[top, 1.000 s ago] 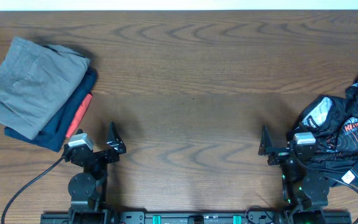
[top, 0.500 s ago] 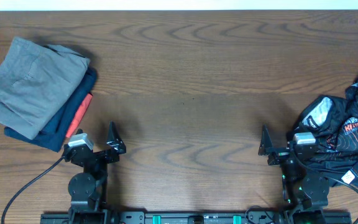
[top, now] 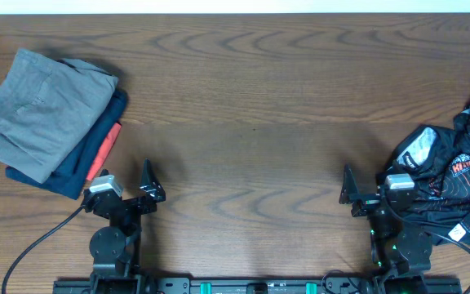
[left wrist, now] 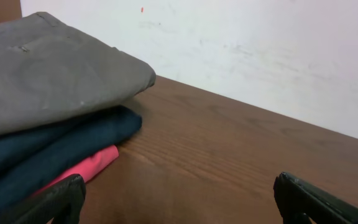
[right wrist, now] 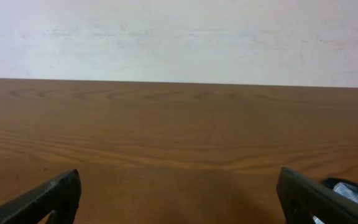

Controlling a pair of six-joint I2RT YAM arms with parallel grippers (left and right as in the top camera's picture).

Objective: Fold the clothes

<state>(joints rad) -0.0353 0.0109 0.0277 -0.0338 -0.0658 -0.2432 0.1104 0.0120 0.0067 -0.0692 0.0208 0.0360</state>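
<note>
The black shiny jersey with thin orange lines and an orange-white logo lies crumpled at the table's right edge; a small part of it shows at the lower right of the right wrist view. My right gripper is open and empty just left of the jersey, its fingers wide apart over bare wood. My left gripper is open and empty near the front left, its fingers apart over bare wood.
A stack of folded garments sits at the left: grey on top, navy and orange-red beneath. It fills the left of the left wrist view. The wooden table spans the view; a white wall stands behind.
</note>
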